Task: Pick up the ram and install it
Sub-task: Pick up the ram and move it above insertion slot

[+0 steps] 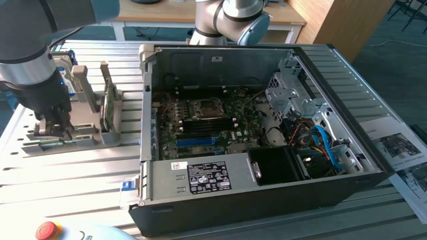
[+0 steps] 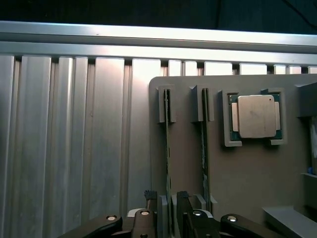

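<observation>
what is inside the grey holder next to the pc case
In the grey holder, the ram and a second stick stand on edge in slots, and a processor chip lies flat in its recess. The tool covers one end of the ram.

The arm (image 1: 27, 70) reaches straight down, its pincer (image 2: 167, 201) slightly parted.

The gripper (image 2: 167, 213) straddles the ram (image 2: 168, 148), set edgewise along 1 edge of the grey holder (image 2: 247, 178), beside another stick (image 2: 203, 148) and a chip (image 2: 255, 116).
</observation>
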`<act>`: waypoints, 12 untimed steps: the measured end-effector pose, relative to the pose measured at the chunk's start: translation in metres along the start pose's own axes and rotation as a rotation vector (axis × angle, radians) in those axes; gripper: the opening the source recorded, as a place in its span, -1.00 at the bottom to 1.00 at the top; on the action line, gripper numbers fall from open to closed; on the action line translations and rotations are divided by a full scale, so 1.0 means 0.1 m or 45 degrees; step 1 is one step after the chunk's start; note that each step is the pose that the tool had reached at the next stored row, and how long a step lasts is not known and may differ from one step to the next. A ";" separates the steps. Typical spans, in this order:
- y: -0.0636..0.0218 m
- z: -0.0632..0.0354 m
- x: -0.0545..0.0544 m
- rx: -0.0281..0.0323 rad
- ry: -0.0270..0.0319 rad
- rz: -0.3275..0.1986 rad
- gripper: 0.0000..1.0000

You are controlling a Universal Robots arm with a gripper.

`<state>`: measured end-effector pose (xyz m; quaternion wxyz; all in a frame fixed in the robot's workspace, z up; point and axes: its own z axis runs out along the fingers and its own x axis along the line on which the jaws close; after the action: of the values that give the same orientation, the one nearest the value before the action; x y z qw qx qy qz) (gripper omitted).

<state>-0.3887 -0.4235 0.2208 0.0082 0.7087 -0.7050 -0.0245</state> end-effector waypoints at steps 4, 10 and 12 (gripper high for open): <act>0.000 0.009 0.00 -0.0003 0.0003 0.000 -0.40; 0.001 0.011 -0.01 0.0010 0.0021 0.000 -0.40; 0.002 0.010 -0.01 0.0032 0.0036 0.000 -0.40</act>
<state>-0.3889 -0.4224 0.2198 0.0083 0.7088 -0.7050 -0.0227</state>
